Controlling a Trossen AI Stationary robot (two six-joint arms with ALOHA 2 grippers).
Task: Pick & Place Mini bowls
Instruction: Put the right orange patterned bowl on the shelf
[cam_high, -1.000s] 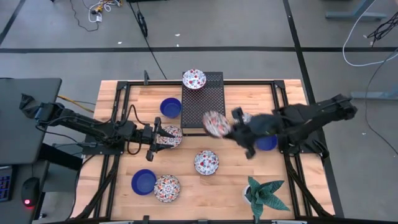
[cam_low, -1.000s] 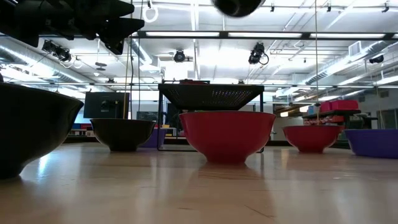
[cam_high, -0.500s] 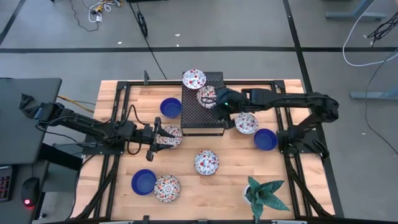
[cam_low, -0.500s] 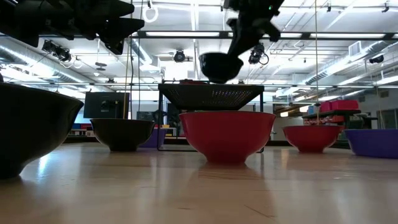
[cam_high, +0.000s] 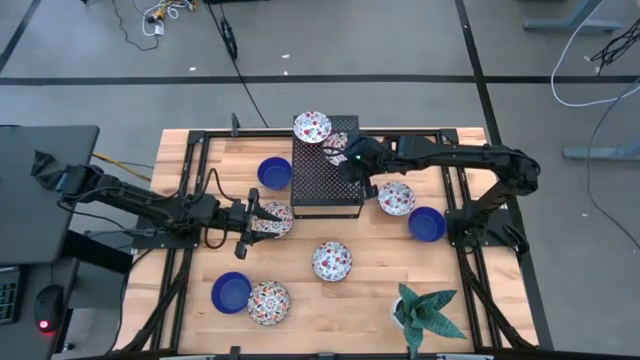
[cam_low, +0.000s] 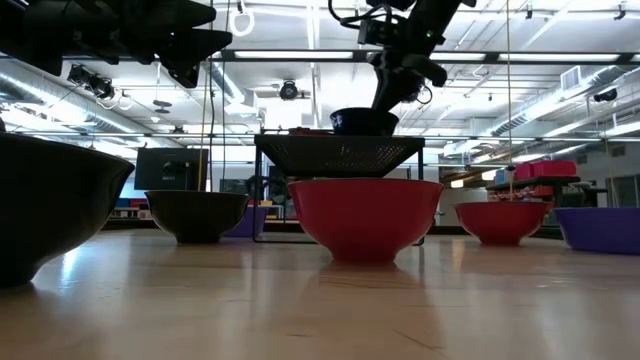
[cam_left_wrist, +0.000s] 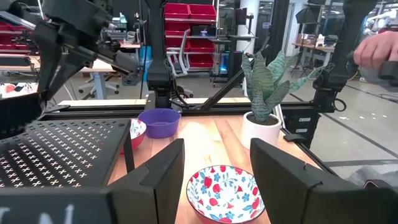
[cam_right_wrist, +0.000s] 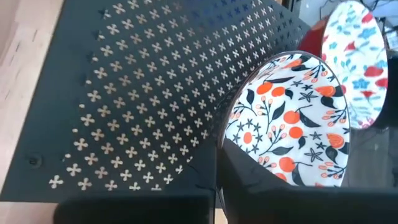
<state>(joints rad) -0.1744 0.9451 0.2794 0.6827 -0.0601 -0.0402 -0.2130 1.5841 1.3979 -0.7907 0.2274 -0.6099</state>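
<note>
My right gripper (cam_high: 348, 157) reaches from the table's right over the black perforated stand (cam_high: 325, 185) and is shut on a white mini bowl with orange-and-black flowers (cam_high: 335, 148). That bowl sits on the stand's far part, beside a red-and-blue floral bowl (cam_high: 312, 127). In the low view the held bowl (cam_low: 363, 121) rests on the stand top (cam_low: 338, 155) under the gripper (cam_low: 392, 88). My left gripper (cam_high: 250, 218) is open at the table's left, over a floral bowl (cam_high: 273, 218), which shows between its fingers (cam_left_wrist: 224, 194). My right gripper holds the orange-flowered bowl by its rim (cam_right_wrist: 227, 138) on the side toward the table's right. One dark finger (cam_right_wrist: 261, 183) lies over the bowl's inside; the other finger shows over the stand. The fingers slant down from the right. The bowl stands level with its base on the stand.
On the wood lie blue bowls (cam_high: 274, 172) (cam_high: 427, 224) (cam_high: 231, 292) and floral bowls (cam_high: 396, 198) (cam_high: 331, 260) (cam_high: 268, 302). A potted green plant (cam_high: 425, 310) stands at the near right. A person's hand (cam_left_wrist: 379, 53) shows beyond the table.
My right gripper has carried the floral bowl from above the table's middle toward the far edge and left, over the stand, then down. The bowl, tilted and in the air before, now sits level on the stand beside the other floral bowl.
</note>
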